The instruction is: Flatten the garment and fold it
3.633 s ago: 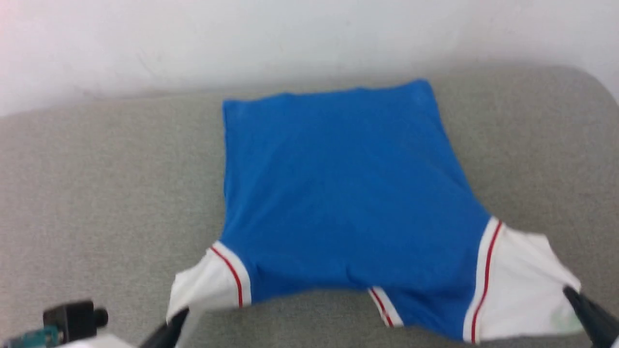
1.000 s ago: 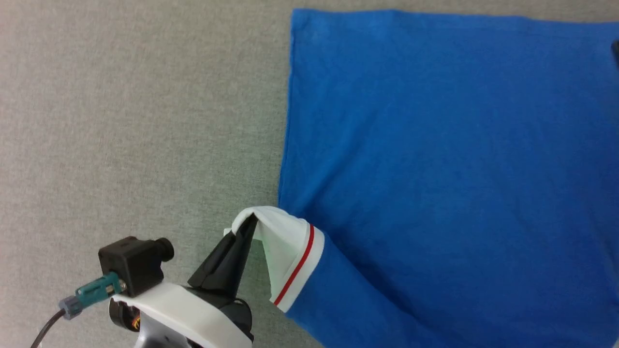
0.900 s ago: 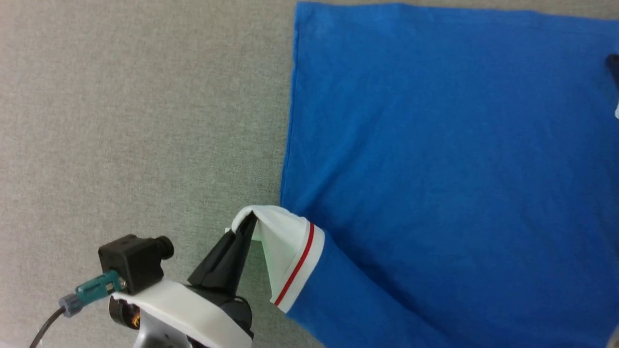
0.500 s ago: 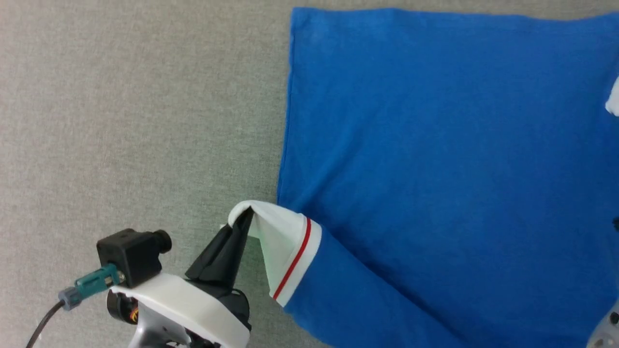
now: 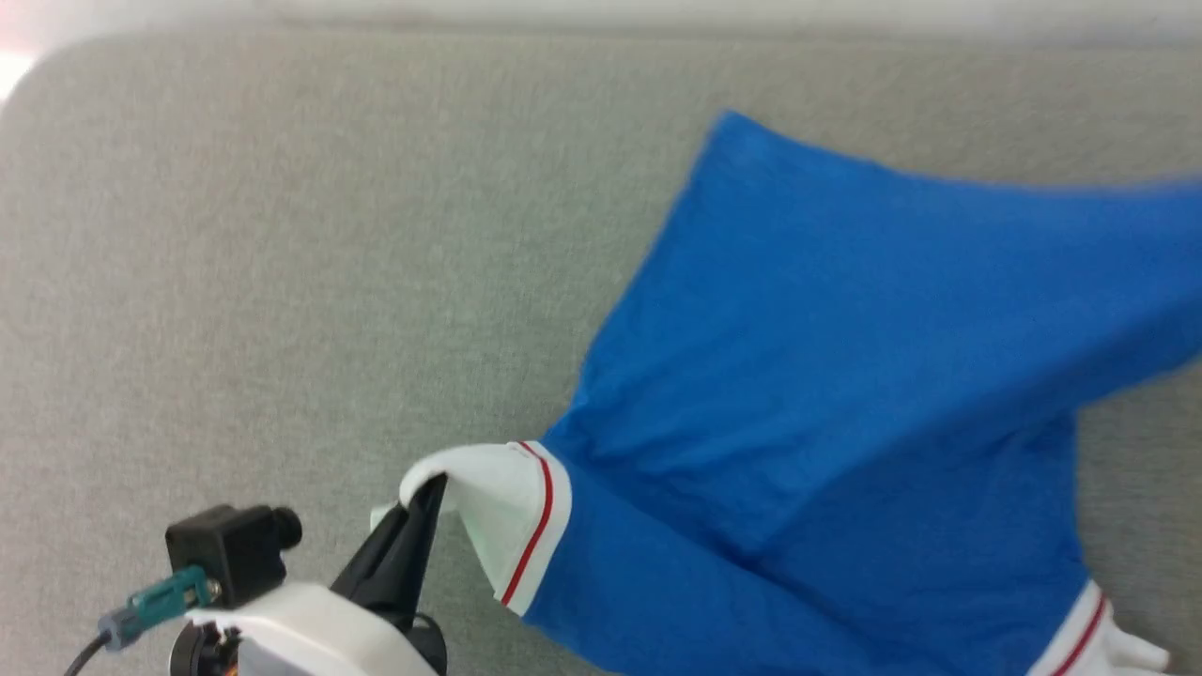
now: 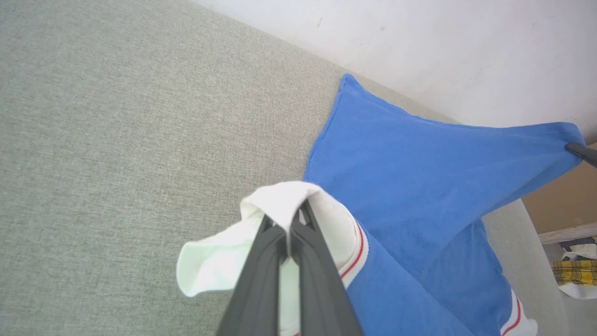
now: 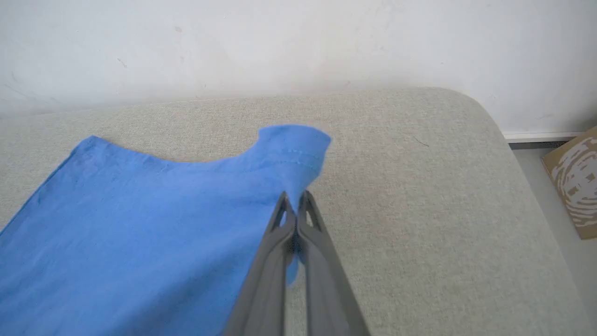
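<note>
Here the bright blue short-sleeved jersey T-shirt [image 5: 845, 376] lies partly on the grey fabric-covered worktop [image 5: 282, 282], its far right corner lifted clear. The left claw [image 6: 290, 233] is pressed together on the white sleeve [image 6: 210, 266], apparently anchoring that shoulder. The right claw [image 7: 295, 210] pinches the blue hem corner [image 7: 298, 144], likely so the two can draw the cloth taut and flatten it before folding.

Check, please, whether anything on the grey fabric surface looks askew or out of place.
The bright blue jersey T-shirt with white sleeves is not lying flat: the right gripper pinches one hem corner and holds it raised, while the left gripper pinches a bunched white sleeve. Nothing looks torn.
</note>
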### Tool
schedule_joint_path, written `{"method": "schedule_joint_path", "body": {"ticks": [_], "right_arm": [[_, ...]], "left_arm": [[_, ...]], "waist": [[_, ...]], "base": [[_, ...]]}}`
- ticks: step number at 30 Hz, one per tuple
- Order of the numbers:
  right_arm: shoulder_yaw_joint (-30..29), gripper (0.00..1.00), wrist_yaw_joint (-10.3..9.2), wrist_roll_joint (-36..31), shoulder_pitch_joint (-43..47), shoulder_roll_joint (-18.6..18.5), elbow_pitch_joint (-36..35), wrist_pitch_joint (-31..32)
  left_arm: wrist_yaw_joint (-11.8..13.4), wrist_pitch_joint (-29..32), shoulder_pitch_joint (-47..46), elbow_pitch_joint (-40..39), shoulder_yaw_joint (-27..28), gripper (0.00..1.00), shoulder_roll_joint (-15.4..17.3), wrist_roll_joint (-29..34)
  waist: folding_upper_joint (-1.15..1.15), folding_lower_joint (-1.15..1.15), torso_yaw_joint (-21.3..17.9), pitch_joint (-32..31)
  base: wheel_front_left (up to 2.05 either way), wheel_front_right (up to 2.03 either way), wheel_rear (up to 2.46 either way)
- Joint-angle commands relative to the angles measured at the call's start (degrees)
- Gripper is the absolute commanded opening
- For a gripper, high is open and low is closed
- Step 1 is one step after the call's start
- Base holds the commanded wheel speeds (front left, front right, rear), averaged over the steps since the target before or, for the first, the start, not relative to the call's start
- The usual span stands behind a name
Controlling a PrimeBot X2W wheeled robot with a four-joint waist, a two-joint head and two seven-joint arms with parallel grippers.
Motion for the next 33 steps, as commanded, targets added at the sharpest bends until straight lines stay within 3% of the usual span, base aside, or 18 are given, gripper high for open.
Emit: {"method": "schedule_joint_path", "body": {"ticks": [1, 6, 11, 15, 22, 23, 24, 27, 33], "right_arm": [[-2.0, 0.0, -0.05, 1.2, 4.4, 0.7, -2.0, 0.5], [-8.3, 0.0, -0.05, 4.8, 23.1, 6.7, -10.4, 2.4], [-6.6, 0.0, -0.05, 5.5, 36.7, 10.0, -11.4, -1.6], [-1.2, 0.0, -0.05, 2.7, 39.9, 10.5, -5.0, -9.4], [3.3, 0.0, -0.05, -0.9, 36.2, 10.5, 10.1, -20.4], [3.6, 0.13, -0.05, -1.7, 35.6, 10.5, 11.1, -21.4], [3.4, 1.0, -0.05, -1.5, 34.9, 10.5, 11.5, -22.2], [2.9, 1.0, -0.05, -1.3, 34.7, 10.5, 8.0, -22.1], [-0.1, 1.0, -0.05, 2.2, 33.2, 7.7, -10.6, -11.8]], "left_arm": [[0.4, 0.1, 1.0, -0.4, 0.3, 0.0, 0.3, -0.2], [1.0, 0.6, 3.6, -0.9, 0.0, 0.0, 1.3, 0.1], [1.5, 1.6, 4.9, -0.9, -1.0, 0.0, 1.6, 0.3], [1.5, 2.6, 5.2, 0.6, -2.6, 0.0, 1.3, 0.3], [1.2, 3.3, 5.3, 2.7, -4.2, 0.0, 0.7, 0.0], [1.2, 3.3, 5.2, 2.8, -4.4, 0.0, 0.6, 0.0], [1.2, 3.4, 5.2, 2.9, -4.5, 0.0, 0.5, 0.0], [1.2, 3.4, 4.9, 2.9, -4.7, 0.0, 0.5, 0.2], [0.8, 2.5, 3.6, 2.2, -4.9, 0.0, -0.1, 0.7]], "waist": [[0.0, 0.02, -3.4, -5.9], [0.0, 0.02, -3.5, -7.7], [0.0, 0.02, -3.6, -8.8], [0.0, 0.02, -3.9, -10.2], [0.0, 0.02, -5.5, -12.6], [0.0, 0.02, -5.7, -12.8], [0.0, 0.02, -5.8, -13.0], [0.0, 0.02, -6.0, -12.6], [0.0, 0.02, -5.1, -9.7]], "base": [[0.0, 0.0, 0.0], [0.0, 0.0, 0.0], [0.0, 0.0, 0.0], [0.0, 0.0, 0.0], [0.0, 0.0, 0.0], [0.0, 0.0, 0.0], [0.0, 0.0, 0.0], [0.0, 0.0, 0.0], [0.0, 0.0, 0.0]]}}
